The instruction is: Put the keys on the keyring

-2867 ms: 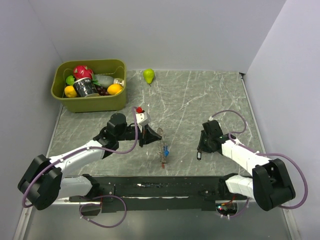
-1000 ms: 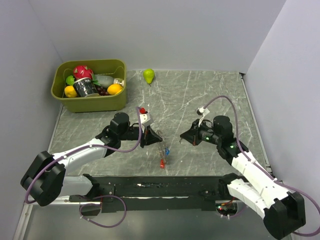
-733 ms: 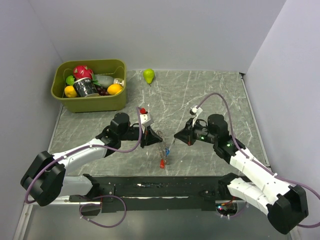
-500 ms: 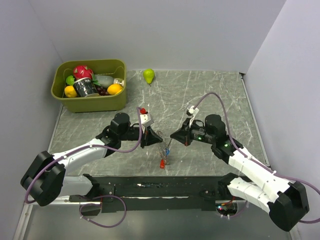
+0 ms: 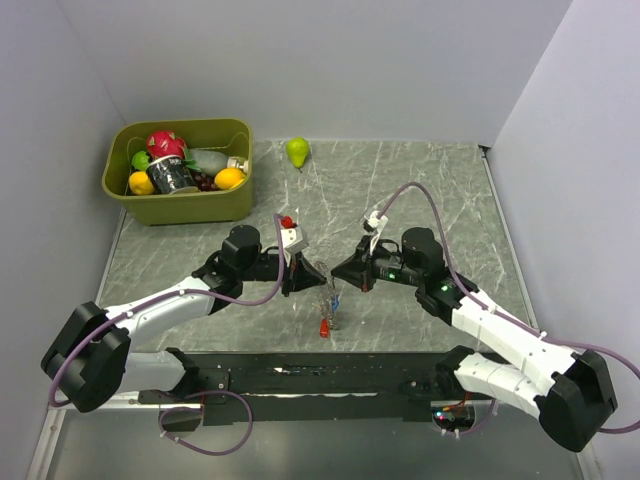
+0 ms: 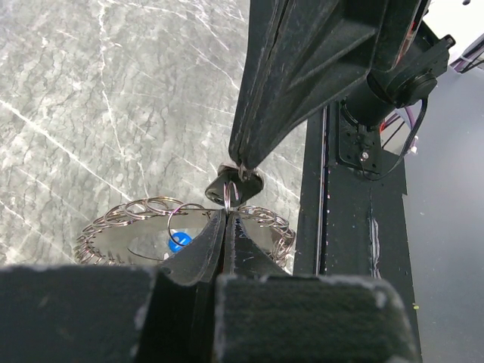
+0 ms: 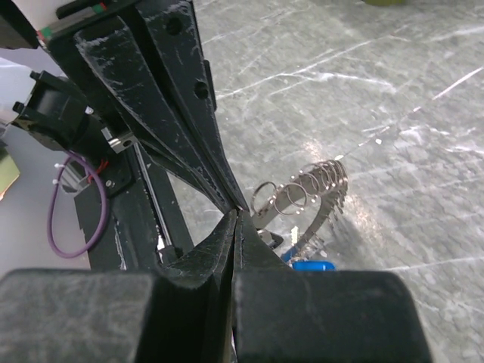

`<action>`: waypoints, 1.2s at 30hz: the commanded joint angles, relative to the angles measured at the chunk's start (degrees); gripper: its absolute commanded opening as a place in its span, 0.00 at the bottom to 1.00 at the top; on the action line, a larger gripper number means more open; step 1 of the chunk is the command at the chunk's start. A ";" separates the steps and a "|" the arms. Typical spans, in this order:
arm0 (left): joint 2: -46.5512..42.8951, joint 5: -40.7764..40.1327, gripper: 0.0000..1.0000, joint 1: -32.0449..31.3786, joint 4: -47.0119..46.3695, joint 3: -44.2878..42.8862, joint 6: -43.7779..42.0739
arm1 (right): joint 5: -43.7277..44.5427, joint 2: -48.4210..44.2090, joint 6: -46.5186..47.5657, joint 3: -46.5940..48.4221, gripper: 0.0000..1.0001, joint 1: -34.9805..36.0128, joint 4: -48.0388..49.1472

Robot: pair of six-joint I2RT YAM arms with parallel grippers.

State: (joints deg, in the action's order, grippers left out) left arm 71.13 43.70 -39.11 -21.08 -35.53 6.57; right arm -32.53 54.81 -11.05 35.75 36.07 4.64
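Your left gripper (image 6: 228, 223) has its fingers pressed together on the rim of the large thin grey metal keyring (image 6: 106, 231) with the toothed edge. This is the first weak place, because the pads grip only a thin wire. If the other arm pushes sideways, the keyring can turn between the pads or slip out, and the keys already on it would go with it.

Further right, the tips of both grippers are just beside each other, perhaps touching. A small error in the approach could knock finger against finger.

Your right gripper (image 6: 240, 168) is also pressed together, and it seems to pinch a small dark key (image 6: 227, 185) with a little wire loop. That hold looks shallow, so the dark key may drop to the grey marbled table (image 6: 91, 91) if the loop catches on the rim. I cannot see where the keyring opens, so the loop may meet closed wire.

The keyring sits between the two grippers, near the front middle of the table. I cannot tell whether it is clear of the surface. In the wrist views its teeth are many small wire loops standing close together along the rim. An oblong blue tag (image 6: 178, 243) shows inside it, and in the top view a red tag (image 5: 324, 327) lies just below.
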 commanded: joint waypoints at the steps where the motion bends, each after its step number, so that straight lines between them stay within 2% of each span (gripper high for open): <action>1: -1.26 1.65 0.01 -0.44 -1.68 -3.06 -1.12 | -0.78 1.35 0.33 3.45 0.00 1.01 3.61; 26: -1.26 1.74 0.01 -0.53 -0.72 -3.41 -1.56 | -1.22 3.82 1.12 3.36 0.00 2.42 4.58; 36: -2.58 2.09 0.01 -0.88 -0.54 -3.14 -1.73 | 5.28 3.73 -0.64 3.63 0.00 2.42 2.47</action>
State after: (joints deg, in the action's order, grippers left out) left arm 71.00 43.70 -39.42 -18.81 -36.03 5.58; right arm -31.42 59.07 -11.05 36.45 38.11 6.15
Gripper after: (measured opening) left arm 0.023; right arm 0.008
